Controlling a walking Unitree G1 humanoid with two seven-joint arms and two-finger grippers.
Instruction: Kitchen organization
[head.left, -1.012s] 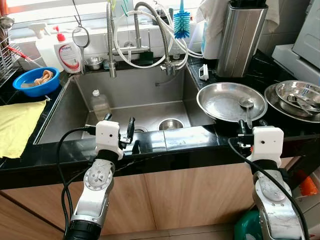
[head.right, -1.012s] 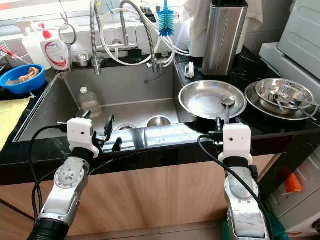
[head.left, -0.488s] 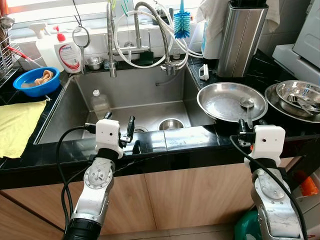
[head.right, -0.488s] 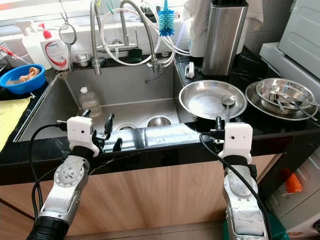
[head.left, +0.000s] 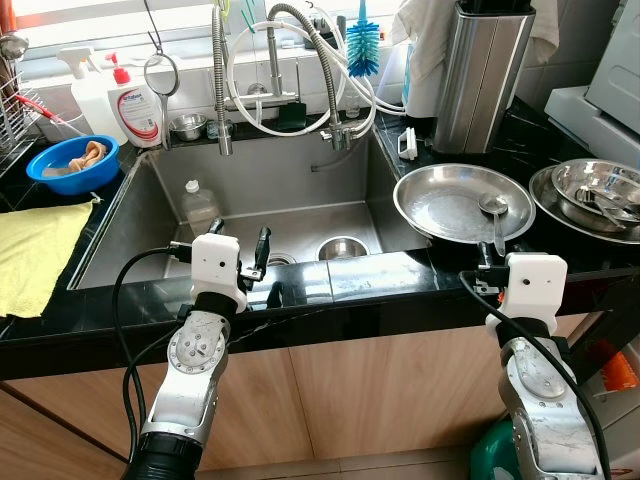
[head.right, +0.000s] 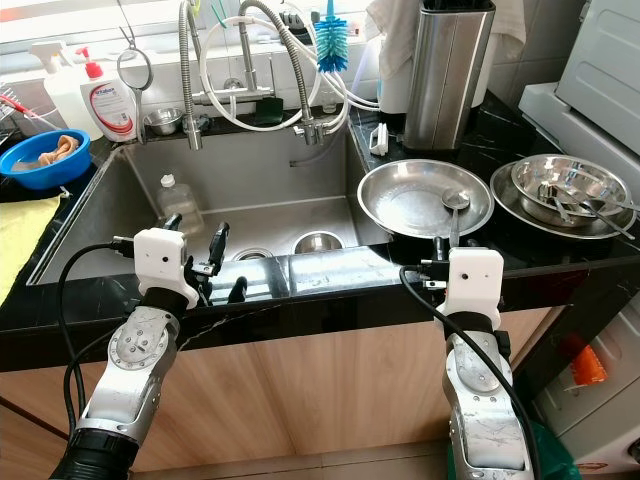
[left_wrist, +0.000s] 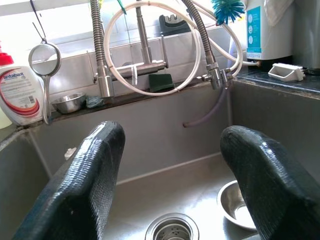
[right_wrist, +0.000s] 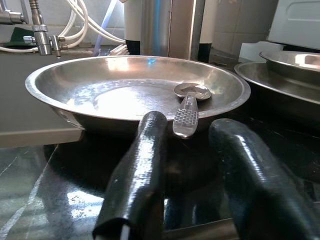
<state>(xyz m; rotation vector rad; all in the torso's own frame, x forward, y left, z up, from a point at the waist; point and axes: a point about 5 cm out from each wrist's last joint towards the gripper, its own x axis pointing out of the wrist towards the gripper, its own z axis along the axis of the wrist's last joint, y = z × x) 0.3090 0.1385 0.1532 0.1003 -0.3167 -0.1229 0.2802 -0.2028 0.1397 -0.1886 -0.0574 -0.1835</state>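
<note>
1. Left eye view: the left gripper is raised at the front edge of the black stone counter, its silver forearm angled up from below and its two black fingers spread apart, pointing over the stainless steel sink basin.
2. Left wrist view: between the parted fingers lie the round sink drain and a small steel bowl on the sink floor.
3. Right eye view: the right gripper stands upright at the counter edge, its white wrist housing just below the wide shallow steel pan.
4. Right wrist view: its fingers are parted and empty, aimed at the handle of a steel spoon that rests in the pan with its handle over the near rim.
5. Right eye view: a stack of steel bowls sits just beside the pan; a clear plastic bottle stands in the sink.
</note>
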